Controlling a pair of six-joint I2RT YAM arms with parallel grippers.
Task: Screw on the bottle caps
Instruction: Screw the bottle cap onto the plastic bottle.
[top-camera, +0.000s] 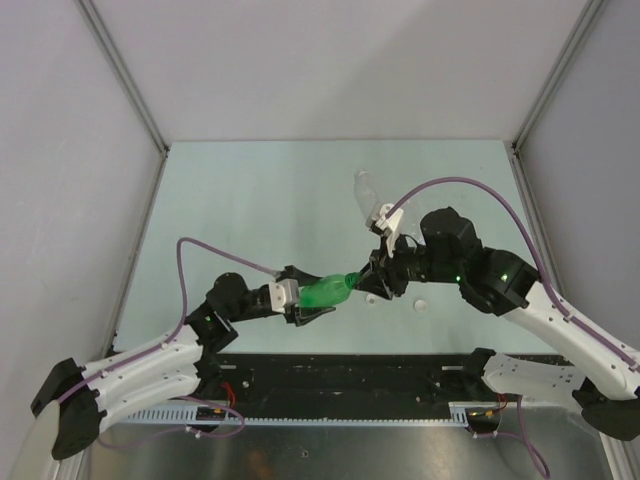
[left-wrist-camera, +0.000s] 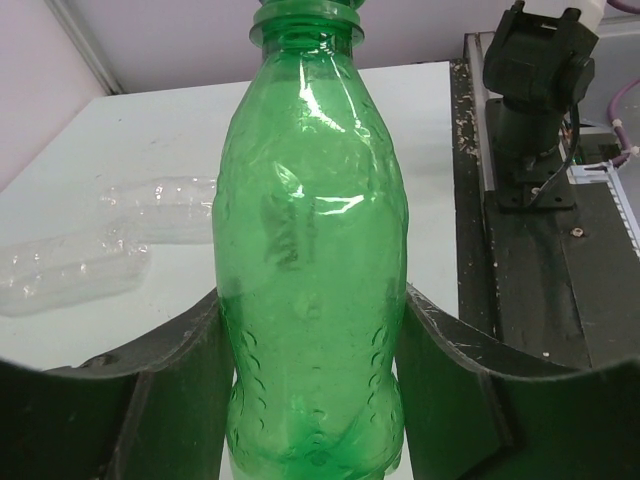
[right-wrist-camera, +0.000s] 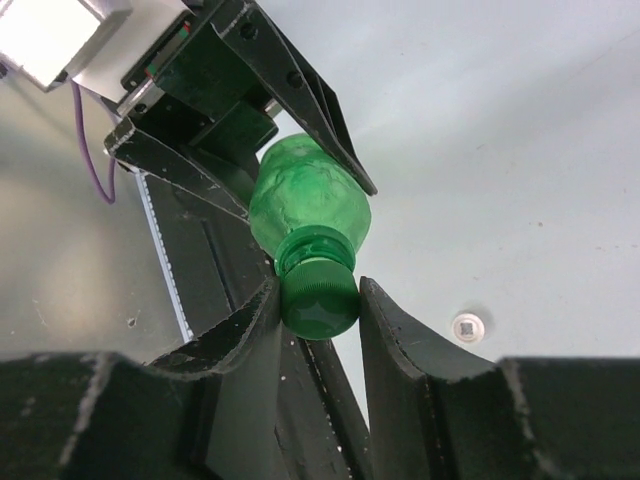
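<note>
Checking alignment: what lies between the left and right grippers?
The green bottle, seen in the top view: its body clamped in the left gripper, its dark green cap gripped by the right gripper.

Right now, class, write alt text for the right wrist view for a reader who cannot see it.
The right tool grips the dark green cap on a green bottle held by the left tool. A white cap lies on the table nearby.
</note>
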